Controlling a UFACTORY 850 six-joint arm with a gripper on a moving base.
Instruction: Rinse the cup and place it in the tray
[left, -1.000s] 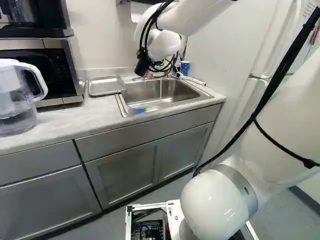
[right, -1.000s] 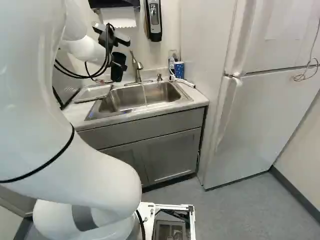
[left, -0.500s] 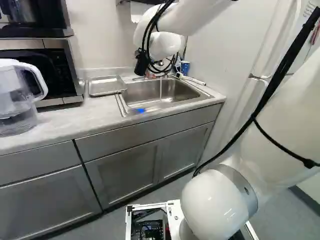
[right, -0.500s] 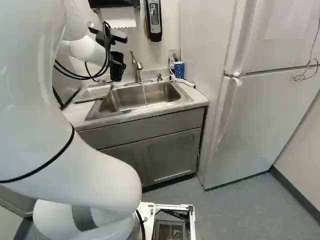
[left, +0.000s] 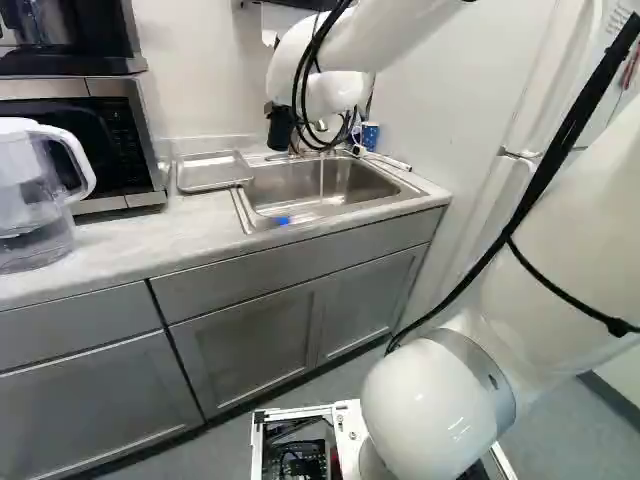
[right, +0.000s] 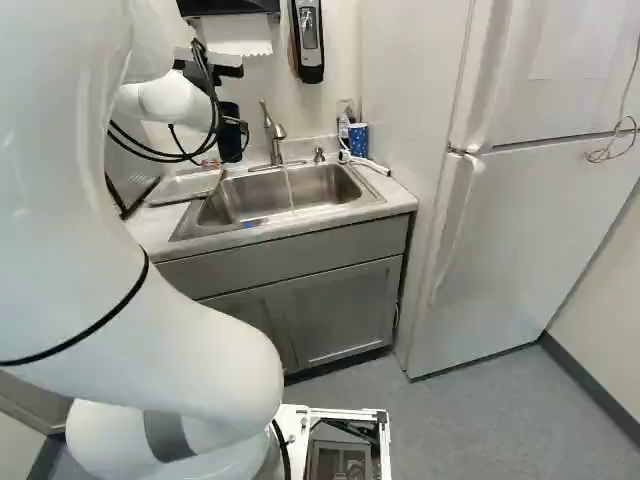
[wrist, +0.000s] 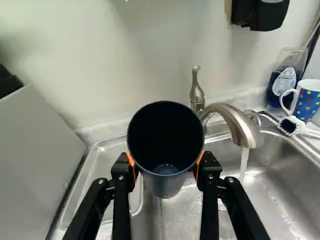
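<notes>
White and bulky, my arm (right: 60, 200) is reaching across towards the wall behind the sink (right: 250, 205); a wide swing would be risking a knock there. Beside that basin the tray (left: 213, 172) is lying flat, and its raised rim could be catching the cup's base if the later descent is coming in low or off-centre. The faucet (wrist: 230, 117) is curving just beside the cup, so a hasty sideways move could be striking the spout. My gripper (wrist: 166, 162) is grasping the dark cup (wrist: 162, 142) between its 2 fingers, holding it above the sink, mouth facing the wrist camera. The orange pads (wrist: 131, 162) are pressing from 2 sides; wetting could be making them slip, and added water could be twisting the cup downwards. The stream (wrist: 244, 162) is falling outside the cup, so rinsing here would probably be missing.
</notes>
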